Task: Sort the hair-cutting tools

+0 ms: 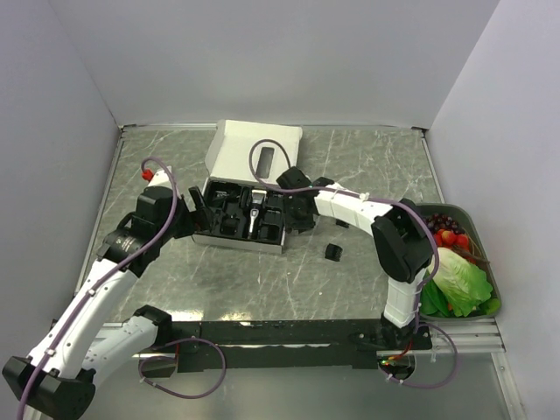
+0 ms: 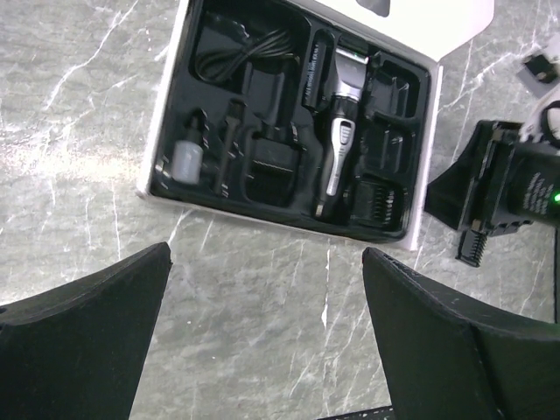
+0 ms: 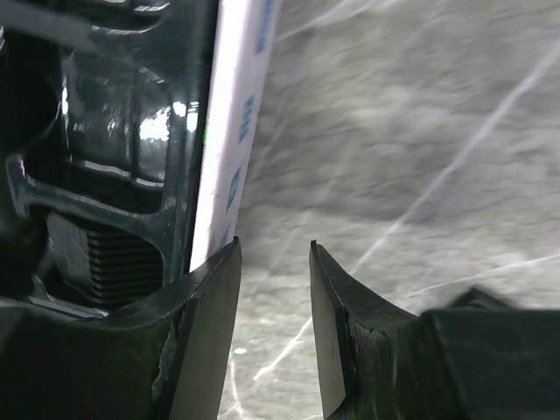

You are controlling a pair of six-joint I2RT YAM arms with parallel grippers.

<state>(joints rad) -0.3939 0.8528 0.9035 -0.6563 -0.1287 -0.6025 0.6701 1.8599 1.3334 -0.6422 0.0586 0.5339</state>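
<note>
The hair clipper (image 2: 337, 131), black with a silver blade end, lies in the black tray (image 2: 262, 179) of the white box (image 1: 245, 243). A comb attachment (image 2: 376, 197) sits in the tray beside it. Two small black attachments lie loose on the table right of the box. My left gripper (image 2: 267, 249) hovers open over bare table just short of the box's near side, nothing between its fingers (image 2: 87, 332). My right gripper (image 3: 273, 249) is low at the box's right wall (image 3: 232, 131), its jaws partly apart with only table showing between them.
The box's white lid (image 1: 254, 149) stands open behind it. The tray also holds a coiled cord (image 2: 241, 52), a small bottle (image 2: 185, 160) and a brush (image 2: 229, 144). A green tray (image 1: 494, 293) with lettuce and fruit stands at the right edge. Walls close in on three sides.
</note>
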